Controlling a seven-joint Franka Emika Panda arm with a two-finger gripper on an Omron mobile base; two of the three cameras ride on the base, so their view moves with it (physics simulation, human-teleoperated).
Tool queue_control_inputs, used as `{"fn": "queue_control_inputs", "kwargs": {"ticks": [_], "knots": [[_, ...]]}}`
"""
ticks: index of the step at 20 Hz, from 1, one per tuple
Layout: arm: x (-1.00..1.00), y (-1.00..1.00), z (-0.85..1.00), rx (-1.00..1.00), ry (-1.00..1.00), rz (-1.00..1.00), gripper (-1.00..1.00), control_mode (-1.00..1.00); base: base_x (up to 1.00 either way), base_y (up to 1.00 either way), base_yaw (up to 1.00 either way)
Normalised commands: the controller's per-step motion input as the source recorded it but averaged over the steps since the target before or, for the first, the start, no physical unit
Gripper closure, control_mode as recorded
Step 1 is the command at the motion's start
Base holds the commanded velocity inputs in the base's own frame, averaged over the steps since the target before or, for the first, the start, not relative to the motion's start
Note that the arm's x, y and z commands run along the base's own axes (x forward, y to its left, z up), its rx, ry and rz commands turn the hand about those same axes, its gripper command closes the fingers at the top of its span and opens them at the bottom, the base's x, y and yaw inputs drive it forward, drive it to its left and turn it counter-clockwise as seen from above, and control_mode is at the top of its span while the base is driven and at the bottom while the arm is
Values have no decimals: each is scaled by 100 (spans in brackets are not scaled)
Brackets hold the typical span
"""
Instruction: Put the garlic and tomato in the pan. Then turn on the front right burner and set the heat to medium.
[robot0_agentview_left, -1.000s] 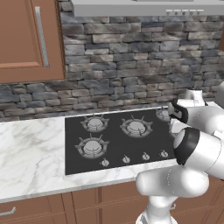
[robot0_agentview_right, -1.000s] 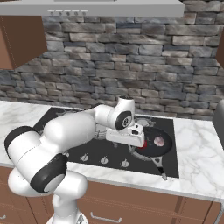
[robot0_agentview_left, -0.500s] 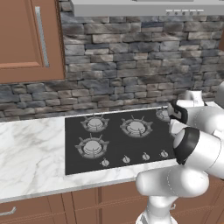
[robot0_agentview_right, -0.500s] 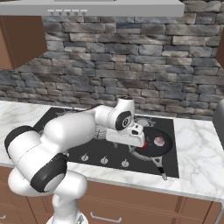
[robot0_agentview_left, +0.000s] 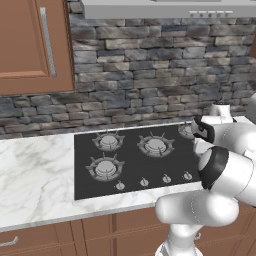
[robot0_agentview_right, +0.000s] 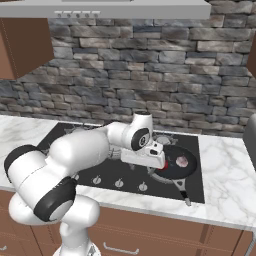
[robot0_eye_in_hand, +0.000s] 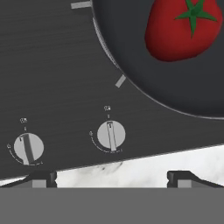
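Note:
The black pan (robot0_agentview_right: 172, 171) sits on the front right burner, its short handle (robot0_agentview_right: 181, 187) pointing toward the counter's front edge. Inside it lies the pale garlic (robot0_agentview_right: 182, 161). The red tomato (robot0_eye_in_hand: 181, 30) with its green stem rests in the pan (robot0_eye_in_hand: 131, 43) too, at its near left side, partly hidden behind the white hand (robot0_agentview_right: 145, 154) in the right base view. My gripper (robot0_eye_in_hand: 111, 178) hangs open with nothing between its fingers, above the cooktop's front edge. It hangs just over a round grey knob (robot0_eye_in_hand: 111, 135), with a second knob (robot0_eye_in_hand: 28, 148) to the left.
The black cooktop (robot0_agentview_left: 135, 160) carries several burners and a row of knobs (robot0_agentview_left: 144, 182) along its front. White marble counter (robot0_agentview_left: 35, 175) lies on both sides, a stone wall behind. A wooden cabinet (robot0_agentview_left: 30, 45) and a range hood (robot0_agentview_right: 125, 9) hang above.

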Motion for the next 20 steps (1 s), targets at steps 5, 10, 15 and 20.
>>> {"fn": "queue_control_inputs", "kwargs": {"ticks": [5, 10, 15, 20], "knots": [[-7, 0, -10, 0, 0, 1, -100, -100, 0, 0, 0], [-2, 0, -17, 0, 0, 1, -100, -100, 0, 0, 0], [0, 0, 0, 0, -4, 0, -100, -100, 0, 0, 0], [0, 0, -9, -1, -19, 2, -100, -100, 0, 0, 0]]}}
